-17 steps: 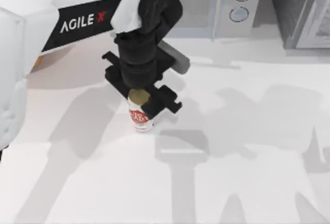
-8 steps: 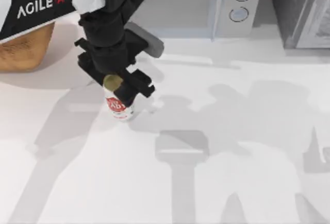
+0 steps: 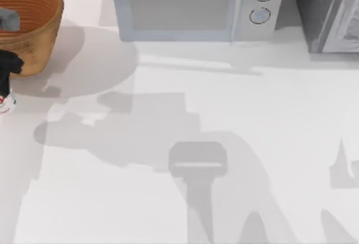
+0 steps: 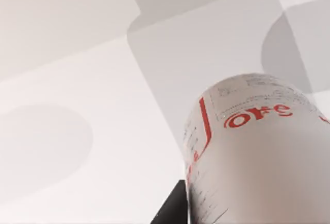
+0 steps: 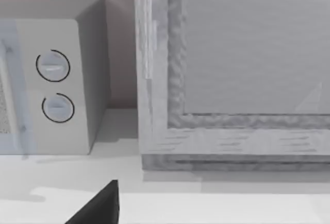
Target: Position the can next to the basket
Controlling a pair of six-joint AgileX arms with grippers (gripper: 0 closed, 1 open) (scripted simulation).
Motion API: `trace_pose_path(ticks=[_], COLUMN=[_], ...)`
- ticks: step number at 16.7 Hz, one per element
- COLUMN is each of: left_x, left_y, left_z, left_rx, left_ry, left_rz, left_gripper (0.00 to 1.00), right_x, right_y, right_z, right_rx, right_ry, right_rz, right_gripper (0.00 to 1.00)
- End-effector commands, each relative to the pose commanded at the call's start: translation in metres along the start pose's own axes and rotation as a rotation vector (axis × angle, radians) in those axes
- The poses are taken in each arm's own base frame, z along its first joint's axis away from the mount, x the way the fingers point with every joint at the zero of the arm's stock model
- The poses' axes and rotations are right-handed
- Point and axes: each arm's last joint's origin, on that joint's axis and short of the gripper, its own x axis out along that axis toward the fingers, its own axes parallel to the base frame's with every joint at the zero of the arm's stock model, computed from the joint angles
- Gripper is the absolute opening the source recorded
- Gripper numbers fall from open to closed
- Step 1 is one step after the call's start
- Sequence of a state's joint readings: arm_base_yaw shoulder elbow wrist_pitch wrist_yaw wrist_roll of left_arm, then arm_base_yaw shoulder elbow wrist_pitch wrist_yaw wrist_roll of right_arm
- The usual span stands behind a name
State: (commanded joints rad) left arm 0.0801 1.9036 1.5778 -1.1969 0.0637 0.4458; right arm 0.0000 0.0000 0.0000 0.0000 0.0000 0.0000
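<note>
The orange-brown wicker basket [image 3: 40, 39] stands at the table's back left corner. Just in front of it, at the top view's left edge, the white can with red label [image 3: 4, 102] stands under my left gripper [image 3: 7, 67], which is shut on it. In the left wrist view the can [image 4: 258, 152] looms close, its red lettering visible, with one dark finger [image 4: 172, 211] beside it. Can and basket are a short gap apart. A dark part of my right gripper [image 5: 98, 207] shows in the right wrist view, facing the back right corner.
A white microwave [image 3: 190, 5] with two round dials stands along the back edge, and is also seen in the right wrist view [image 5: 51, 80]. A grey framed cabinet [image 3: 331, 14] fills the back right corner. Bare white table spreads across the middle and front.
My left arm has carried the can from the table's middle far to the left, to the view's edge in front of the basket. The basket is now mostly uncovered.
</note>
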Motion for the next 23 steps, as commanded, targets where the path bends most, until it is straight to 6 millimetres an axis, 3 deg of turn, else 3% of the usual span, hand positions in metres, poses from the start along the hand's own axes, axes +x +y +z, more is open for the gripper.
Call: trace_pose_path(ticks=[3, 6, 12, 19, 23], left_x=[0.012, 0.039, 0.045, 0.040, 0.051], left_y=[0.049, 0.074, 0.075, 0.113, 0.096], left_z=[-0.031, -0.045, -0.045, -0.078, -0.059], left_rx=[-0.202, -0.326, -0.334, -0.401, -0.370], left_ry=[0.012, 0.052, 0.061, 0.028, 0.047], left_rz=[0.036, 0.048, 0.048, 0.055, 0.057], left_gripper=[0.00, 0.00, 0.00, 0.00, 0.00], right_x=[0.000, 0.000, 0.000, 0.000, 0.000], right_y=[0.000, 0.000, 0.000, 0.000, 0.000], right_z=[0.000, 0.000, 0.000, 0.000, 0.000], right_rx=[0.000, 0.000, 0.000, 0.000, 0.000], right_ry=[0.000, 0.000, 0.000, 0.000, 0.000], right_rz=[0.000, 0.000, 0.000, 0.000, 0.000], right_gripper=[1.00, 1.00, 1.00, 1.00, 1.00])
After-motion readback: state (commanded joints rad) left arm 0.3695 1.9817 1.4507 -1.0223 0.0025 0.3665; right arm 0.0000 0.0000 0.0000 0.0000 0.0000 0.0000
